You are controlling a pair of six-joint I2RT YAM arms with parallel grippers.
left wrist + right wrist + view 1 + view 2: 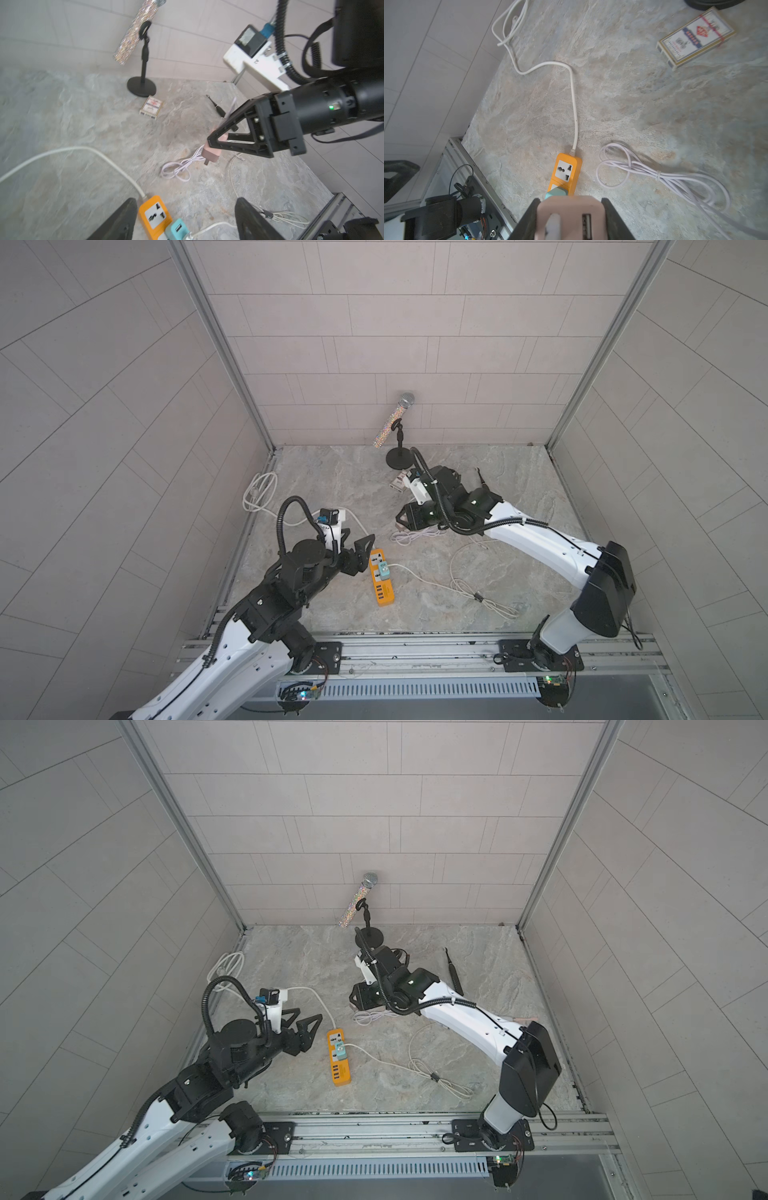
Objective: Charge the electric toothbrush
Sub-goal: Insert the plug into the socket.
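Room: grey tiled walls (415, 344) on three sides, with a stone-look tabletop (332, 489) below.
Toothbrush: thin and black (454, 973). It lies flat on the right part of the tabletop, just behind the right arm, which hides some of it.
Which way: its long side runs back to front, and the brush end points at the back wall.
Right fingers (529, 218): closed on the pink plug (212, 149).
Left fingers (311, 1026): wide open and holding nothing, near the back end of the orange power strip (381, 576).
Power strip: it runs back to front, with a teal plug (176, 228) in its middle.
Room to move: there is bare tabletop between the toothbrush and the right wall. The looped cable (658, 175) lies in the middle. The card box (695, 37) and microphone stand (399, 458) sit near the back wall.
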